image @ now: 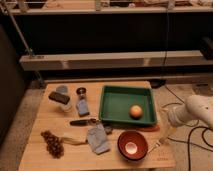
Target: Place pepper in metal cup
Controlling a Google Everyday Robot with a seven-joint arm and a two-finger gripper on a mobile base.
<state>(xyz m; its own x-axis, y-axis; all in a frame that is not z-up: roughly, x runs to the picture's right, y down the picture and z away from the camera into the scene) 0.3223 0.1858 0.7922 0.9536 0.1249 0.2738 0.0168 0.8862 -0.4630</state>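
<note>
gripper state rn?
Gripper: open, holding nothing, at the right edge of the table, close to the pepper.

Wooden table point(44, 120), dim speckled floor point(16, 131)

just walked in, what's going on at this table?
The robot's gripper is at the right edge of the table, just past the green tray, open and holding nothing. The pepper lies on the table by the tray's front right corner, close to the gripper. The metal cup stands on the other side, left of the tray. The pepper has not yet been picked up.
</note>
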